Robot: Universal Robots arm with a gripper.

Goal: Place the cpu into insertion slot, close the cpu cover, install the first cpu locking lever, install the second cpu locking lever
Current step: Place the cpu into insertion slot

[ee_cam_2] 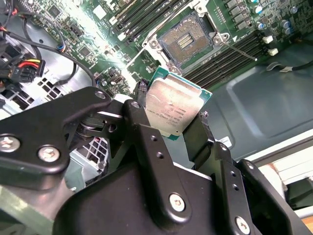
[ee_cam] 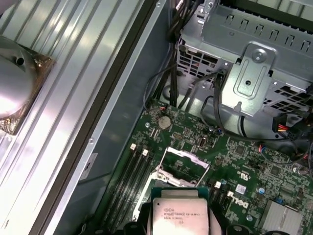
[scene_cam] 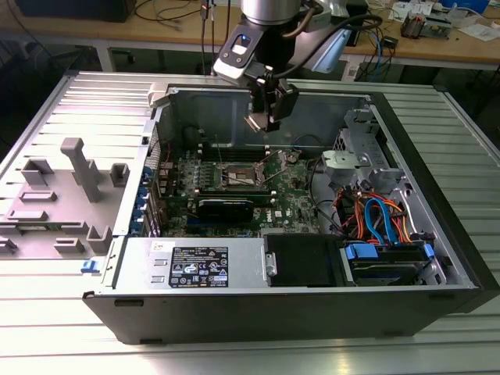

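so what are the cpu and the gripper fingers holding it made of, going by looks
The cpu: top looks like dull silver-grey metal with a soft sheen; its green rim suggests circuit-board laminate. The fingers of the gripper: matte black with bright screws set in; painted metal or hard plastic, the look leaves that open.

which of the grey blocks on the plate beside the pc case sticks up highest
The T-topped post at the exterior view's left. It rises well above the low blocks around it.
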